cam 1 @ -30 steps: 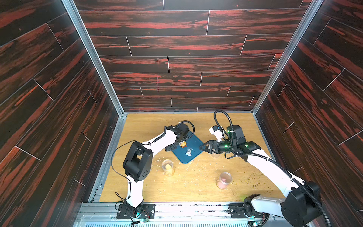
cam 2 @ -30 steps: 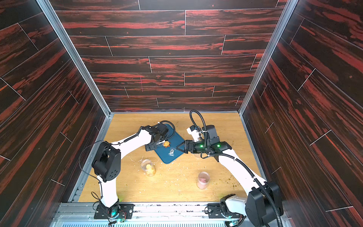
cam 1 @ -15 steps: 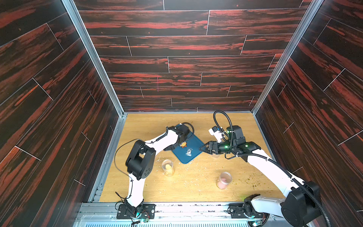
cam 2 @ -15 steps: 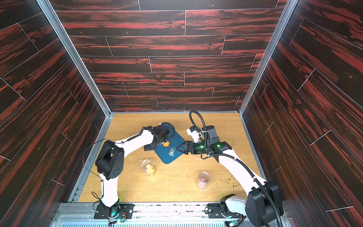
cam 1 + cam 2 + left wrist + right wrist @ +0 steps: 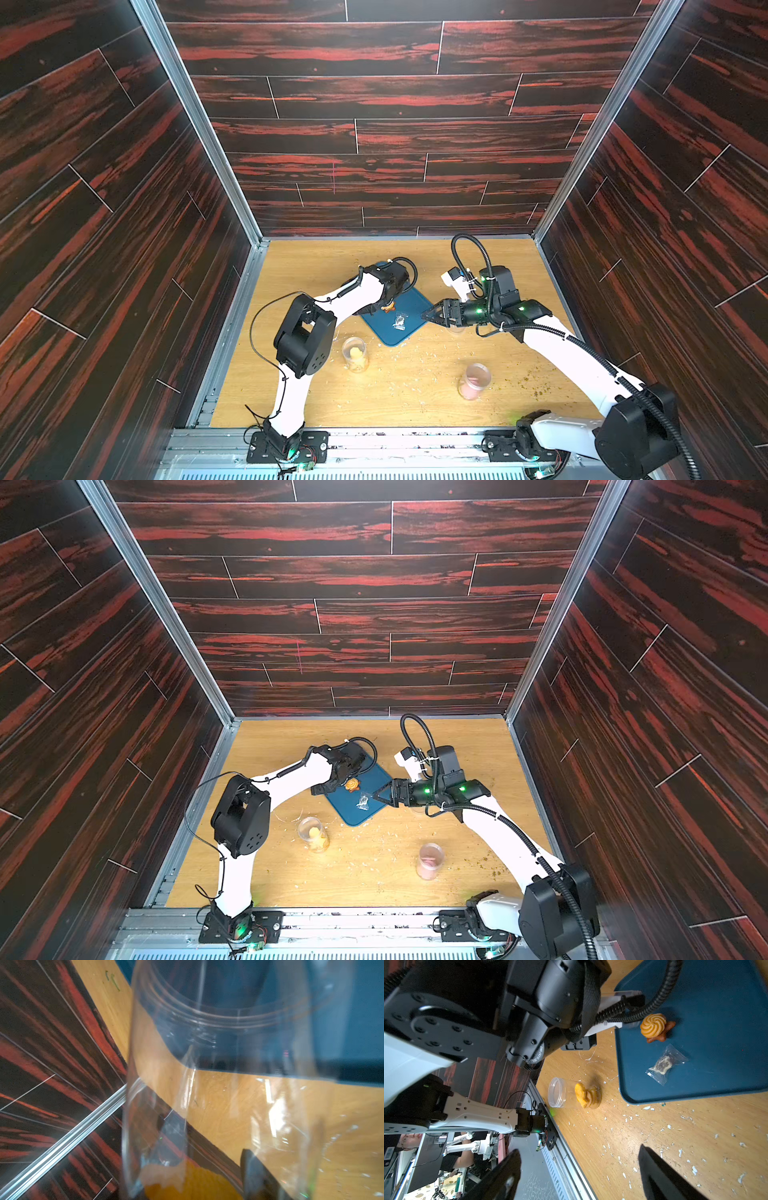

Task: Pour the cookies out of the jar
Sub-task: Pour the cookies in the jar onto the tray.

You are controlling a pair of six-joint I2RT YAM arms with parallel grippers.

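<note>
At tray's 11 o'clock edge, in both top views: left gripper (image 5: pixel 332 785) is clamped on the clear jar (image 5: pixel 218 1084), jaws pressed against its wall near the base. The threaded mouth points away from the wrist, out over the blue tray (image 5: pixel 716 1001).

Cookies: two lie on the tray just off the jar's mouth, a yellow swirl (image 5: pixel 653 1024) resting on a brown star (image 5: pixel 663 1038). At least one orange piece (image 5: pixel 197 1184) sits inside the jar at the base end, close to the fingers (image 5: pixel 255 1174). Any others inside are too blurred to count.

Clear crinkled packet (image 5: pixel 665 1064) lies at 5 o'clock of the two cookies, apart from them.

Right gripper (image 5: pixel 577 1151) hangs at the tray's 3 o'clock edge, jaws spread wide, holding nothing.

Off the tray: a second clear jar (image 5: pixel 355 353) with yellow pieces at 7 o'clock, a pinkish jar (image 5: pixel 473 380) at 4 o'clock. Crumbs are scattered over the table (image 5: pixel 407 395).

Step, as I judge it: the pour is under way and only partly done. The next move calls for a steeper tip or a shake to free the piece at the base. Keep the mouth over the tray, so nothing rolls off the near edge.
</note>
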